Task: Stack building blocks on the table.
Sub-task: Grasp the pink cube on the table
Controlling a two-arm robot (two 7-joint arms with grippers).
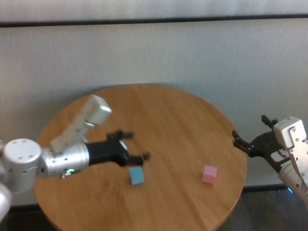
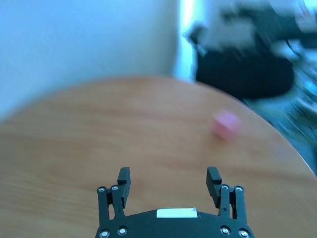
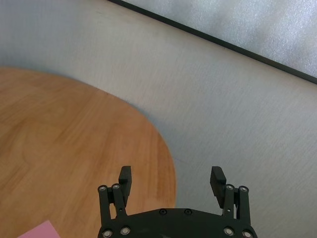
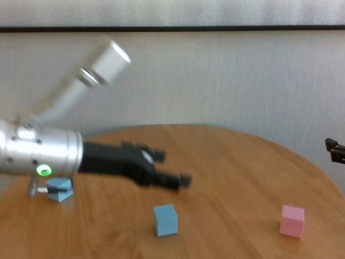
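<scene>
A light blue block (image 1: 136,175) sits on the round wooden table (image 1: 178,120), near its front middle; it also shows in the chest view (image 4: 165,219). My left gripper (image 1: 137,146) hovers open and empty just behind and above it, also seen in the chest view (image 4: 173,167). A pink block (image 1: 209,173) sits to the right, also in the chest view (image 4: 292,220) and the left wrist view (image 2: 226,124). A second light blue block (image 4: 59,189) lies at the far left, partly hidden behind my left forearm. My right gripper (image 1: 250,143) is open and empty, off the table's right edge.
A pale wall (image 1: 192,53) stands behind the table. The right wrist view shows the table's edge (image 3: 163,148), the wall beyond it and a corner of the pink block (image 3: 39,231). Bare tabletop lies between the blue and pink blocks.
</scene>
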